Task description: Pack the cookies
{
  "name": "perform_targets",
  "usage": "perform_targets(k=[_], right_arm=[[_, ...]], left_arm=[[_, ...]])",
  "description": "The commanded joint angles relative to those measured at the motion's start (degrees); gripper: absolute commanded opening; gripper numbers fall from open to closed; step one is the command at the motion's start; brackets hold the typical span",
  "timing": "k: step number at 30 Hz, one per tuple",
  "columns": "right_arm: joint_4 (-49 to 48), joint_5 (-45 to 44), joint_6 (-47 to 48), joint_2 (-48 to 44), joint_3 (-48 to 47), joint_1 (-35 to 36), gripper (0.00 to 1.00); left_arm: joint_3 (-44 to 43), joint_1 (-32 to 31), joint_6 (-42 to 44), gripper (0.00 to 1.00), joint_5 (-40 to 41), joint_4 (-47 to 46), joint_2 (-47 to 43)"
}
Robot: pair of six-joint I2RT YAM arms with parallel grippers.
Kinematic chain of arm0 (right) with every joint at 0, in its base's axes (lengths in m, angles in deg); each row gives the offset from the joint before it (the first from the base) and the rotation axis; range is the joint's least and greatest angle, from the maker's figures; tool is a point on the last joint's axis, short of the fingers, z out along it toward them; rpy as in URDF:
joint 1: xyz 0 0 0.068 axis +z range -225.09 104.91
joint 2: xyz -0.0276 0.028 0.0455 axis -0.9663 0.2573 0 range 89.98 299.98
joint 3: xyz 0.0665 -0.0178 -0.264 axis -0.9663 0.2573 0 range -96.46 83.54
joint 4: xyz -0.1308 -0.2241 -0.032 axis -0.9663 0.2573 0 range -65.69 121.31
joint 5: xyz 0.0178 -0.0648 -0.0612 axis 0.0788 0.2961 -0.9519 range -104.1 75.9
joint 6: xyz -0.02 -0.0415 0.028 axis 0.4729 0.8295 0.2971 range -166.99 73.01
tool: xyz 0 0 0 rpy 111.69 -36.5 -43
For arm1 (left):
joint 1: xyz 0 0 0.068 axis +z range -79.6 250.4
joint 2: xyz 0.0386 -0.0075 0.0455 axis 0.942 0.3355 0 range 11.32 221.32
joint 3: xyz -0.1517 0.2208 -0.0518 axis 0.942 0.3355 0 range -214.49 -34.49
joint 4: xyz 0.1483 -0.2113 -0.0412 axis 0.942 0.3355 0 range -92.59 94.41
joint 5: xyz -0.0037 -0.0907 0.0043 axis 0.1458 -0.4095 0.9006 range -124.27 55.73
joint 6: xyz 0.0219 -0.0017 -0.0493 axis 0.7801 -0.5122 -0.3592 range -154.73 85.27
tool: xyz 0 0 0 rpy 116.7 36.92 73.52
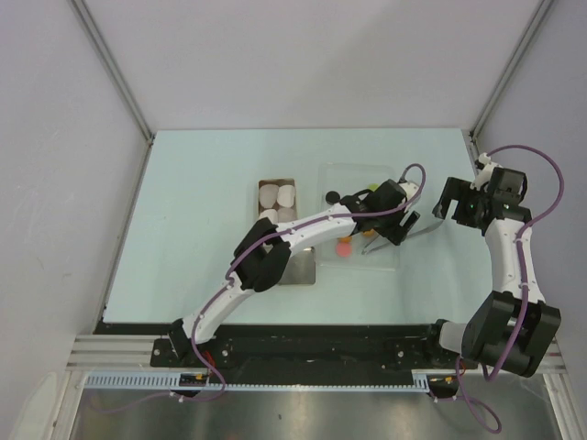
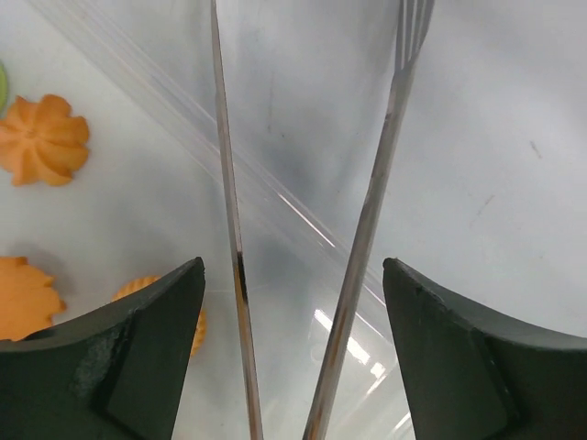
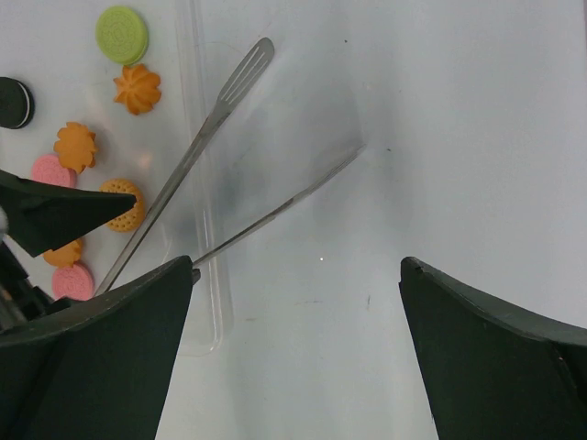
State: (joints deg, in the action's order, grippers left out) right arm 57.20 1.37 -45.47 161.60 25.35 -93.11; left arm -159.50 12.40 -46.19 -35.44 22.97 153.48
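Left pincer (image 2: 293, 268) straddles tongs (image 2: 365, 229); real grip I cannot tell. Right pincer (image 3: 298, 264) spread, empty, over bench (image 3: 459, 137). Cookies (image 3: 121, 205) lie in clear tray (image 3: 207, 302); tong tips sit past its rim. I'd swing tips over one cookie, squeeze gently.

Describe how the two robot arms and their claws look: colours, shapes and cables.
The left arm and right arm: white rounded links, bulky black joints. A purple cable trails along each, looping wide beside the right one. The left claw and right claw each have two matte black, wedge-shaped fingers.
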Motion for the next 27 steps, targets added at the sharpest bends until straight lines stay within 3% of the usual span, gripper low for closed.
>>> perform_targets(k=[1, 11, 17, 27], right_arm=[[0.2, -1.0, -0.4, 0.3, -0.2, 1.0, 1.0], [0.1, -1.6, -2.7, 4.6, -0.1, 4.7, 0.98], [-0.2, -2.4, -3.8, 8.2, -0.1, 8.3, 0.84], [-0.5, -0.1, -4.5, 17.0, -0.1, 10.2, 0.75]], left_arm=[[0.6, 0.0, 1.4, 0.84, 1.1, 0.1, -6.6], [11.3, 0.3, 4.8, 0.85, 3.3, -1.1, -15.8], [25.9, 2.1, 8.6, 0.85, 5.6, -5.5, -28.7], [41.6, 7.5, 13.2, 0.85, 8.0, -8.5, -45.2]])
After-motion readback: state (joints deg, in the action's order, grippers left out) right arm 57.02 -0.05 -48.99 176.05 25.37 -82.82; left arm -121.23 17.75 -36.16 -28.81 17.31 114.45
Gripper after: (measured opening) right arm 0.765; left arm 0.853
